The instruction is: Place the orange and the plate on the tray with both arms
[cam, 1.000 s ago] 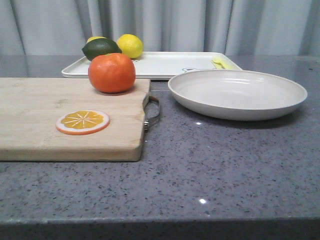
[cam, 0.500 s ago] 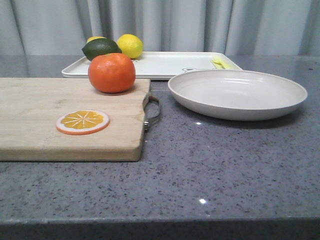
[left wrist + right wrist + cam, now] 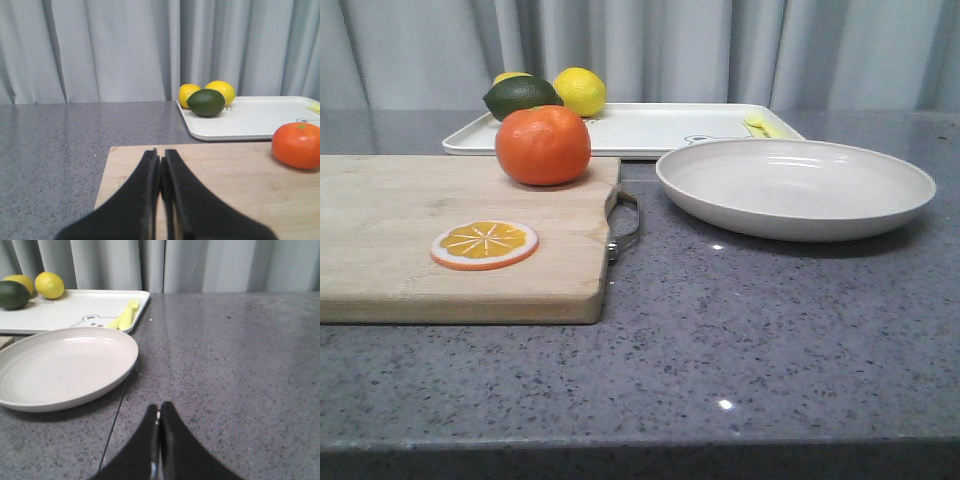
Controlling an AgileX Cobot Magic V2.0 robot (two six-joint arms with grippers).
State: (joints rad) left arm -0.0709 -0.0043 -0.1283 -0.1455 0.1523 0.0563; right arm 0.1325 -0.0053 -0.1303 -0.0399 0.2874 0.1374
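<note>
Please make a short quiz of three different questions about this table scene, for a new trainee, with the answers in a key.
1. True or false: the orange already lies on the tray.
2. Multiple choice: what lies on the tray beside the two lemons and the dark green fruit? A) a yellow fork B) a knife C) a cup
3. Fill in: the orange slice lies on the ______.

Key
1. False; it sits on the cutting board.
2. A
3. Cutting board

Bonus note: the left claw and right claw are both shut and empty; the plate rests on the counter.
</note>
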